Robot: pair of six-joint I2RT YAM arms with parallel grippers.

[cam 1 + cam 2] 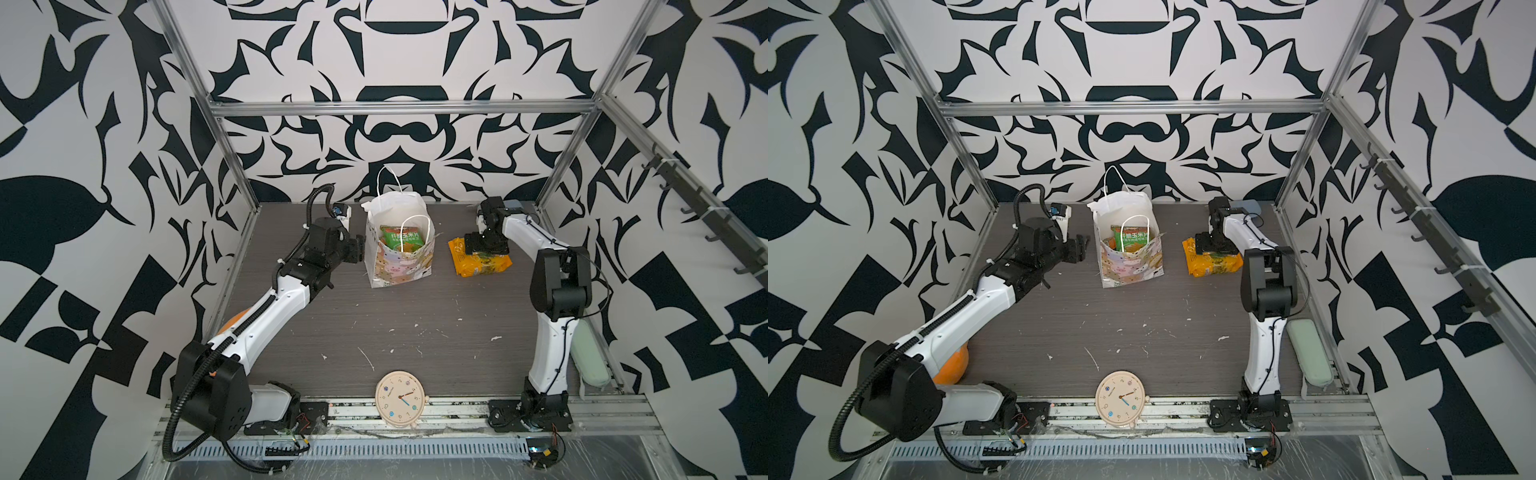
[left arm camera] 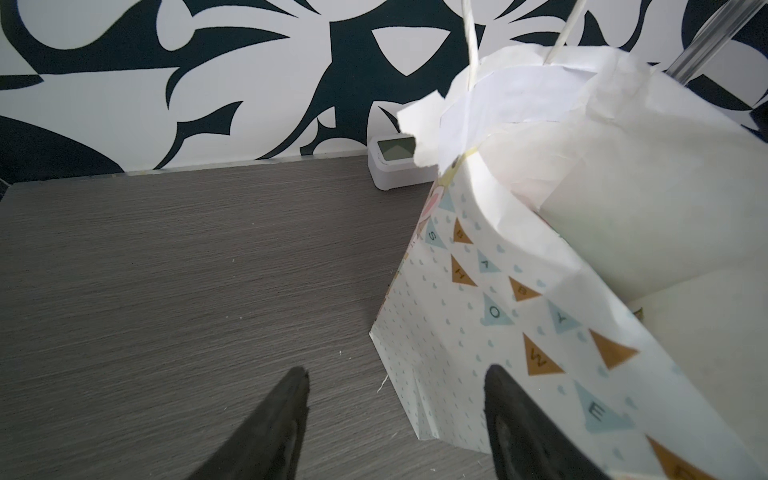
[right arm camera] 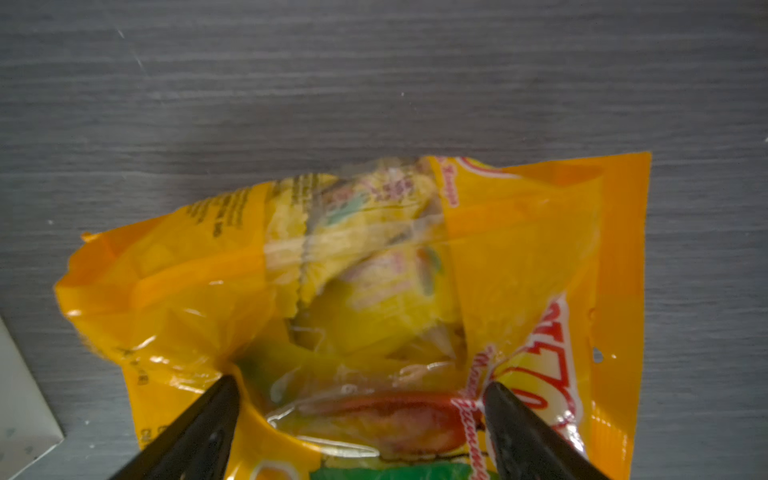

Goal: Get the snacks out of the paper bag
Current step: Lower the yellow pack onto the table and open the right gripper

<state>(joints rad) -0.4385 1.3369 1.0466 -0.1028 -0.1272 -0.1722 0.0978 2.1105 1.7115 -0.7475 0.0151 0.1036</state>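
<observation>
Closest to the lens, black fingertips (image 3: 216, 411) of the right gripper (image 3: 363, 384): spread wide, one tip resting at each side of a crinkly yellow-orange plastic snack packet (image 3: 519, 232), clamping nothing. Next, by size: grey wood-grain tabletop (image 1: 374, 324), bearing everything. At twelve o'clock on it in both top views, small white paper gift bag (image 1: 399, 270) with cord handles and pastel animal faces, upright and gaping at the top, probably kept so for reaching in from above. At three o'clock from the bag and apart from it, that same snack packet, flat on the wood directly beneath the right gripper; likely chosen as the unloading spot, out of the bag's way. Inside the bag mouth, green packet (image 1: 402, 239) standing on edge, so job judged only partly done. At nine o'clock from the bag, left gripper (image 2: 397, 371): partly open, empty, one finger just beside the triangle-printed narrow side, contact unclear; presumably posted there to steady the bag.
</observation>
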